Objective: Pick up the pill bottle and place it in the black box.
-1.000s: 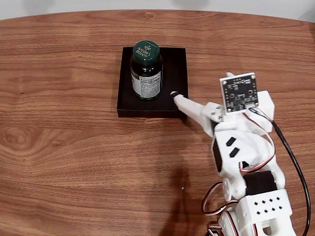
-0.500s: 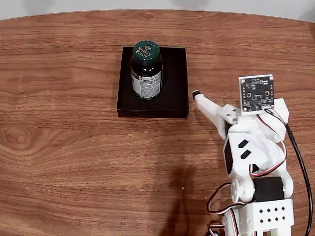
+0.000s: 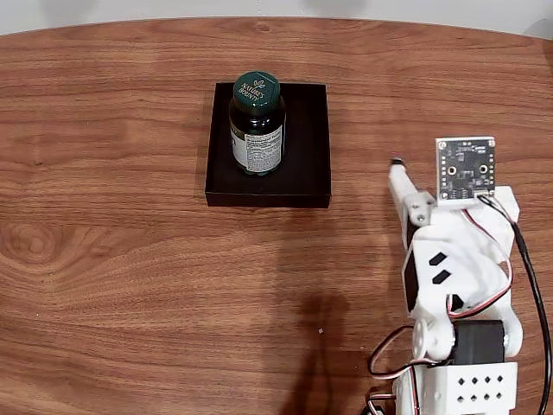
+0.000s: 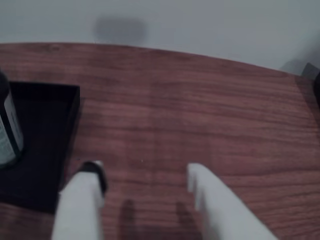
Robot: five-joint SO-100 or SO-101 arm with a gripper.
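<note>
Wood-grain table [image 3: 130, 285] against pale wall [image 4: 200, 25]; pill bottle [image 3: 257, 125] upright in black box [image 3: 307, 173]; gripper [image 4: 145, 180] spread apart, empty.

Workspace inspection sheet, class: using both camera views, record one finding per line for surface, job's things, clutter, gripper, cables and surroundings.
Surface: wooden table, brown grain, curved far edge.
Job's things: bottle stands upright inside the black box, toward its left part in the fixed view; green cap on.
Clutter: a tiny speck on the table; nothing else seen.
Gripper: gripper open, empty, over bare wood to the right of the box, apart from it.
Cables: black cable down the arm's right side; red and white wires looped near the base.
Surroundings: pale wall beyond the table's edge.
</note>
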